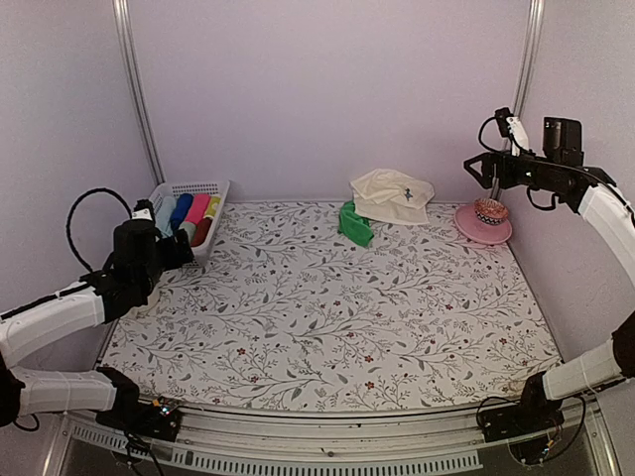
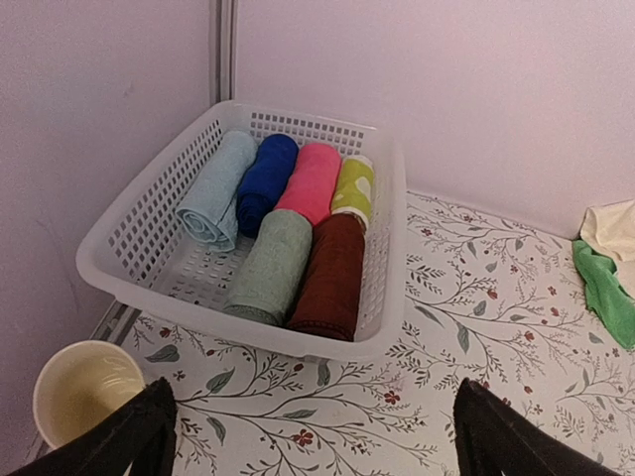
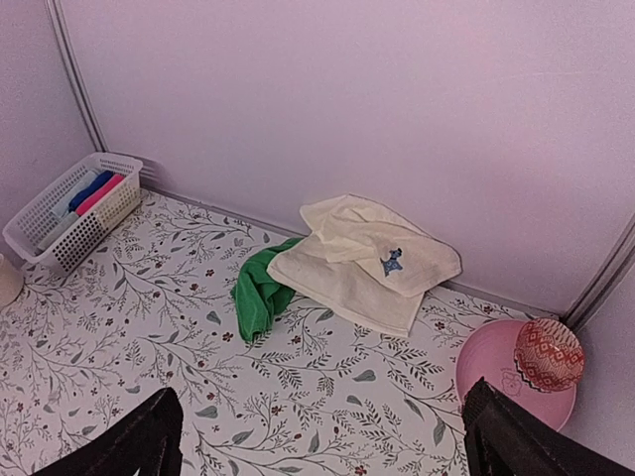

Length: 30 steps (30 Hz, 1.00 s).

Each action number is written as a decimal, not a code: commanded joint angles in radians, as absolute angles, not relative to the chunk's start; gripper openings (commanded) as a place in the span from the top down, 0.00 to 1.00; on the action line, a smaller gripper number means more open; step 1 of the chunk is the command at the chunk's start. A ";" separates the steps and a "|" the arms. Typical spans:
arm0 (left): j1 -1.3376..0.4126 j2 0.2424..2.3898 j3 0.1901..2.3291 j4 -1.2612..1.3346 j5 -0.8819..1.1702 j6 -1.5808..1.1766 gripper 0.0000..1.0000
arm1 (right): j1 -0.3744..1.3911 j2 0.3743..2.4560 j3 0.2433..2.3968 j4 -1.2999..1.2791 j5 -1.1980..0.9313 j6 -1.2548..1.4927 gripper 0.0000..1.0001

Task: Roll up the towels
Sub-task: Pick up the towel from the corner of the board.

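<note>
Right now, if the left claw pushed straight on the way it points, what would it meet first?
Probably the near wall of the white basket, ahead of the open left claw; depth is unclear, so the patterned table might come first.

The cream towel (image 3: 367,263) covers part of the green towel (image 3: 260,293), both cropped in left wrist view.

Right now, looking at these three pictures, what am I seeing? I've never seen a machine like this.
Two robot arms are bolted at the near edge of a flowered table. One picture looks down from above; the other two come from cameras on each wrist. The left hand and right hand are open and hold nothing. By the far wall lie a crumpled green towel and a cream towel, unrolled. A white basket holds rolled towels; a pink dish sits far right.
</note>
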<state>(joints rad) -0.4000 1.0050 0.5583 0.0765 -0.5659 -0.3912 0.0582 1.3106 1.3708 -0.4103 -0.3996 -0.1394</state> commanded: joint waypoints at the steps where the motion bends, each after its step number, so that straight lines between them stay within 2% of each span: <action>1: -0.416 0.997 0.546 0.105 -0.579 -0.425 0.03 | 0.054 1.310 1.340 -0.385 -0.448 -0.137 0.01; 8: -0.426 0.962 0.530 0.110 -0.569 -0.440 0.03 | 0.055 1.298 1.292 -0.309 -0.444 -0.103 0.01; 18: -0.439 0.962 0.500 0.162 -0.537 -0.421 0.03 | 0.080 1.400 1.340 -0.288 -0.585 -0.081 0.01; 24: -0.451 1.032 0.485 0.235 -0.487 -0.404 0.03 | 0.207 1.539 1.407 -0.290 -0.412 -0.152 0.01; 30: -0.466 1.104 0.492 0.275 -0.458 -0.387 0.03 | 0.300 1.767 1.546 -0.320 -0.279 -0.166 0.03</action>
<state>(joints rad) -0.4454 1.0744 0.4923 0.2108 -0.4885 -0.4088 0.2550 1.6455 1.4635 -0.3054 -0.3935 -0.1429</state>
